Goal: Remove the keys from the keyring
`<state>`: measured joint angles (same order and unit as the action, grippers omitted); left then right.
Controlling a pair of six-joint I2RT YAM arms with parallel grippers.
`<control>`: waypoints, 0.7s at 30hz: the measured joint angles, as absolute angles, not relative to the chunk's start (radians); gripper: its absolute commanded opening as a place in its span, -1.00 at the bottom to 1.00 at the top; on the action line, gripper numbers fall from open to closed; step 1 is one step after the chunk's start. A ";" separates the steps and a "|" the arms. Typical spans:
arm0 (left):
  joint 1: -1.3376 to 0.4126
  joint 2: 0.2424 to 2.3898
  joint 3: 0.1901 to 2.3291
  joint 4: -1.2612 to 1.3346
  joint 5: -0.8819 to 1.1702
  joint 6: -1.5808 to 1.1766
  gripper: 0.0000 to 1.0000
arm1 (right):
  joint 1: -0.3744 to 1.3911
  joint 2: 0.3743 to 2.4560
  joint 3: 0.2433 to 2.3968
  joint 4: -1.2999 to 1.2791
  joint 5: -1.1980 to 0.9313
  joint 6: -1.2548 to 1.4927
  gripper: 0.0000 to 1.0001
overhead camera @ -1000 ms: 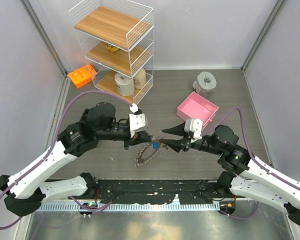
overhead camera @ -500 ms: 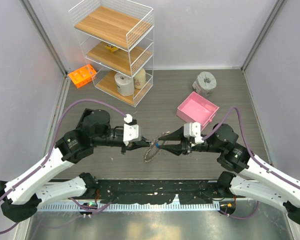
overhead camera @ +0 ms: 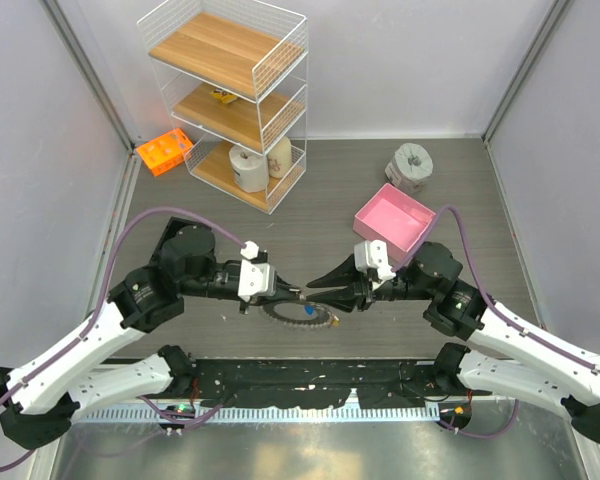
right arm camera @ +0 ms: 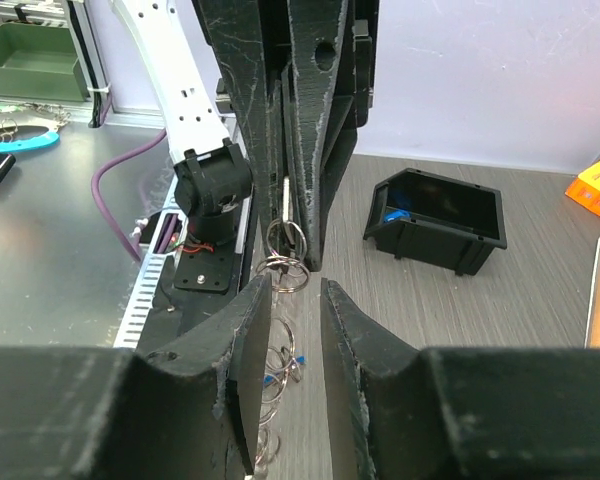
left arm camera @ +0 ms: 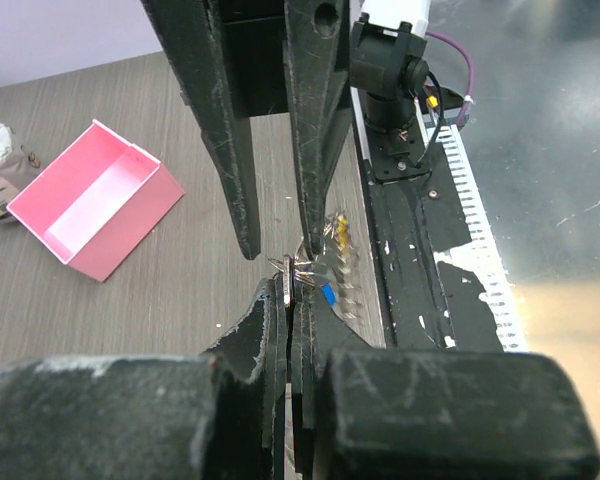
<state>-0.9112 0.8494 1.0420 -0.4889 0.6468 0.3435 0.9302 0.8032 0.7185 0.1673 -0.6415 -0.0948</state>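
My L claw clamps the keyring, likely stiff, slippery metal; R claw waits slightly apart beside it; keys look light, loose, best pinched by a head.

Both arms reach inward, tips nearly meeting; left pincer clamped tight, right pincer slightly parted

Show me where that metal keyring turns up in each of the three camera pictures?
Top external: the keyring sits just below the picture's middle.
Left wrist: its loops bunch at the centre, slightly low.
Right wrist: its loops run from the centre down to the bottom edge.
Shared landmark: the blue key on the ring shows in all three views.
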 measured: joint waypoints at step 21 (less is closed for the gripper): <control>-0.911 0.771 0.976 -0.435 0.778 0.433 -1.00 | 0.966 0.863 0.736 0.197 -0.709 -0.075 -0.35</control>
<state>-0.9112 0.7708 0.9756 -0.4351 0.7780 0.4332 0.9661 0.8627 0.7357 0.1967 -0.7094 -0.0746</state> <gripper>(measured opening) 0.053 0.324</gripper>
